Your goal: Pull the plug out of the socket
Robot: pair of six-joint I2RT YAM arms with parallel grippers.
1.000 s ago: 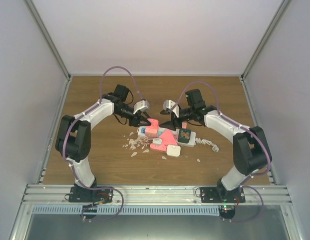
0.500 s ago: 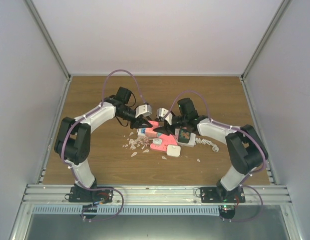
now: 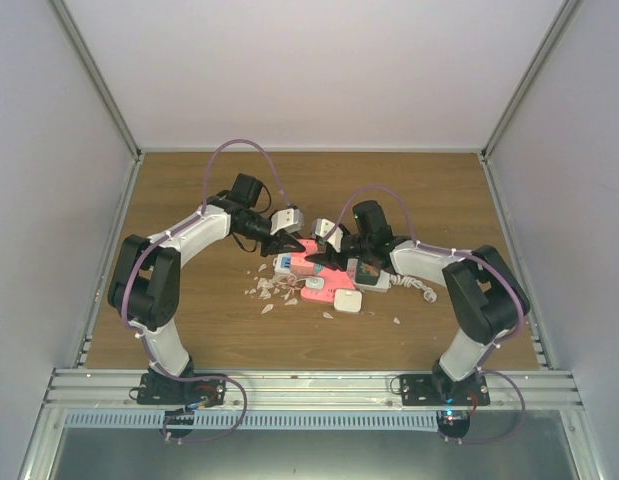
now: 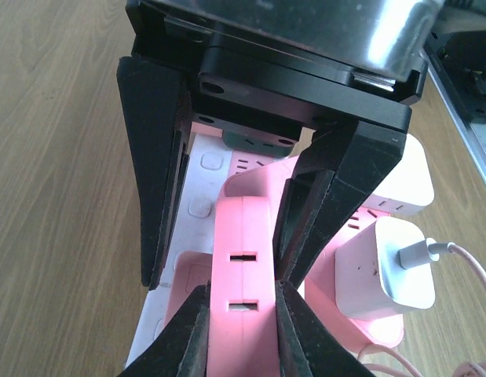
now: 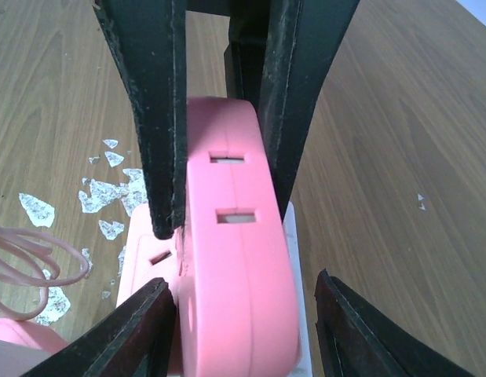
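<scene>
The socket (image 3: 372, 279) is a long white strip lying in the middle of the wooden table, also seen as the socket (image 4: 199, 182). A flat pink plug (image 4: 243, 259) stands upright in it. My left gripper (image 4: 242, 318) is shut on the plug's two flat sides. From the opposite side my right gripper (image 5: 241, 314) straddles the same pink plug (image 5: 239, 267), open, with a gap at each fingertip. In the top view the left gripper (image 3: 295, 244) and right gripper (image 3: 324, 260) meet over the pink plug (image 3: 305, 262).
A white charger (image 4: 384, 263) with a cable sits plugged in beside the pink plug. White scraps (image 3: 269, 290) litter the wood left of the strip, and a coiled white cord (image 3: 419, 288) lies at its right end. A pink cable loop (image 5: 31, 267) lies nearby.
Both arms have closed in on the pink plug. The left gripper has shut on it. The right gripper has come down over it and narrowed its jaws.
</scene>
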